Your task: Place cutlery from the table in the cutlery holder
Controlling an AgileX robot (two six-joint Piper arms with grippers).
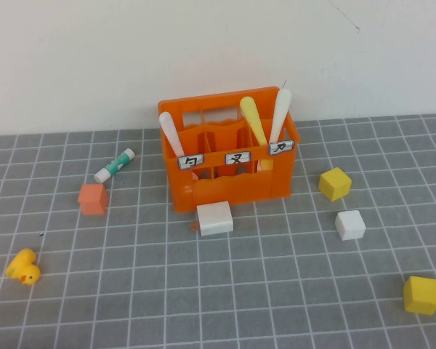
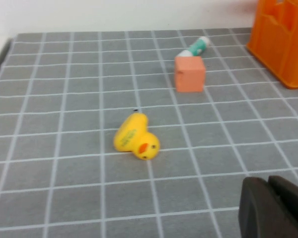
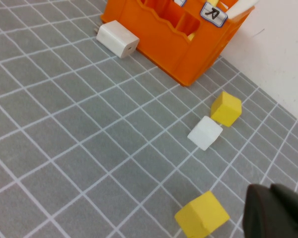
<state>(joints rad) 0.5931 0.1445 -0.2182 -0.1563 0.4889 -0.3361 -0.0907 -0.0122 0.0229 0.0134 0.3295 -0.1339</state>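
Observation:
The orange cutlery holder (image 1: 232,182) stands at the back middle of the grey gridded table (image 1: 203,291). All three pieces of cutlery stand in it. A white piece (image 1: 171,134) is in the left compartment. The yellow knife (image 1: 253,120) and another pale piece (image 1: 280,116) are in the right one. No arm shows in the high view. My left gripper (image 2: 268,182) is shut and empty, low over the table near the duck. My right gripper (image 3: 271,189) is shut and empty, high over the table. The holder also shows in the left wrist view (image 2: 283,39) and the right wrist view (image 3: 174,44).
A green-and-white tube (image 1: 114,165), a small orange cube (image 1: 92,198) and a yellow rubber duck (image 1: 23,267) lie left of the holder. A white block (image 1: 215,217) sits against its front. Two yellow cubes (image 1: 335,183) (image 1: 421,294) and a white cube (image 1: 350,225) lie to the right.

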